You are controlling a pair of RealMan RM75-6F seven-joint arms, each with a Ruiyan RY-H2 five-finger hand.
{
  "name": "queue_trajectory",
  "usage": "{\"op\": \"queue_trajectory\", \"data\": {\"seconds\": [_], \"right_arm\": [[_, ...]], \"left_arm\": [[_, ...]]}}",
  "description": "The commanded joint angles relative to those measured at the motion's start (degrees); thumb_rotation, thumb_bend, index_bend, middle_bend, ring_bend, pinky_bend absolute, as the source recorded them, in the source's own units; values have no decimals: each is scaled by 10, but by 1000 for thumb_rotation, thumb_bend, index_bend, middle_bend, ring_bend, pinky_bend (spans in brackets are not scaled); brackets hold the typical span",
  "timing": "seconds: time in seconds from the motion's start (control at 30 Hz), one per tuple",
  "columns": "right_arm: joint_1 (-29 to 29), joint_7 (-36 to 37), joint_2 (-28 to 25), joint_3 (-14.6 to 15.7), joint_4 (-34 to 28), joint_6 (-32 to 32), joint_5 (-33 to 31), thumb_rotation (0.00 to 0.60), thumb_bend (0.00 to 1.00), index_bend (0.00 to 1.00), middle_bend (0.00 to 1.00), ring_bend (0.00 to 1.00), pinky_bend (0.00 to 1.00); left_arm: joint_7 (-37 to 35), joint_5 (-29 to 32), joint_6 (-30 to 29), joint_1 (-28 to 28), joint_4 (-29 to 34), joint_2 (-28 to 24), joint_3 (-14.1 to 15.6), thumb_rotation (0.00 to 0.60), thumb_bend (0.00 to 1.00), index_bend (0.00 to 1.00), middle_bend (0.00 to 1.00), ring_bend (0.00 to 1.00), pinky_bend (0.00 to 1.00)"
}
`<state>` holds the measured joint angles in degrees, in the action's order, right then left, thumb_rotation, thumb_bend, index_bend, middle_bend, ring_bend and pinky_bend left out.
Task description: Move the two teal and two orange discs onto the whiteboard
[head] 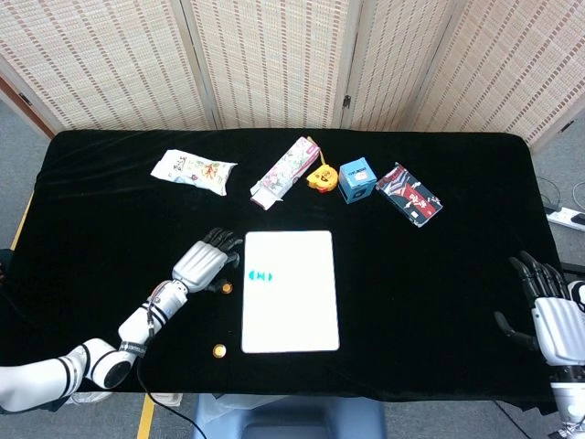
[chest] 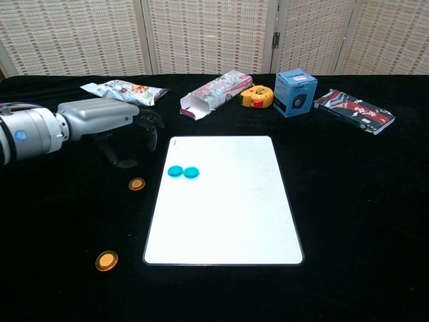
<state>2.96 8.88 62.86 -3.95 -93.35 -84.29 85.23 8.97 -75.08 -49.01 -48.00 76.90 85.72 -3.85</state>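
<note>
Whiteboard (head: 290, 291) lies flat at the middle of the table's near half. Two teal discs (chest: 183, 172) sit side by side, touching, on its left part near the far edge. Two orange discs are off the board on the cloth: far orange disc (chest: 137, 184) just left of the board's left edge, near orange disc (chest: 106, 260) closer to the table's near edge.

Left hand (head: 208, 260) hovers just left of the board's far left corner, fingers spread, holding nothing. The chest view shows its fingers (chest: 149, 122) pointing down, clear of the far orange disc.

Right hand (head: 547, 302) shows only in the head view, at the table's right near corner, fingers apart, empty.

Along the far edge, left to right: snack bag (chest: 124, 91), open floral carton (chest: 216, 92), yellow tape measure (chest: 257, 96), blue box (chest: 295, 93), dark patterned packet (chest: 355, 111).

Table (head: 439, 302) is covered in black cloth. Woven folding screens (head: 274, 55) stand behind. Head view alone shows grey floor and a power strip (head: 569, 218) at right.
</note>
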Motion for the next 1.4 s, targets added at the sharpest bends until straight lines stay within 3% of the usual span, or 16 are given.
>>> {"op": "queue_trajectory", "data": {"seconds": [0.03,0.23,0.63,1.4], "right_arm": [[1,0,1,0,1,0,2,600,361,0,48,50,0],[3,1,2,1,2,0,7,600,361,0,48,49,0],[-3,6,1,4,4,-7,6,600,361,0,48,48,0],[-5,9,2,5,7,-10,6,600,361,0,48,50,0]], "left_arm": [[-10,-24,-16,17,6,-6,20,600,408,435,164,0,0],[-18,-44,-23,25,-11,12,31,600,407,430,164,0,0],[1,-33,-8,26,-50,48,22,600,407,410,164,0,0],[7,-30,3,30,-70,64,16,600,408,425,164,0,0]]}}
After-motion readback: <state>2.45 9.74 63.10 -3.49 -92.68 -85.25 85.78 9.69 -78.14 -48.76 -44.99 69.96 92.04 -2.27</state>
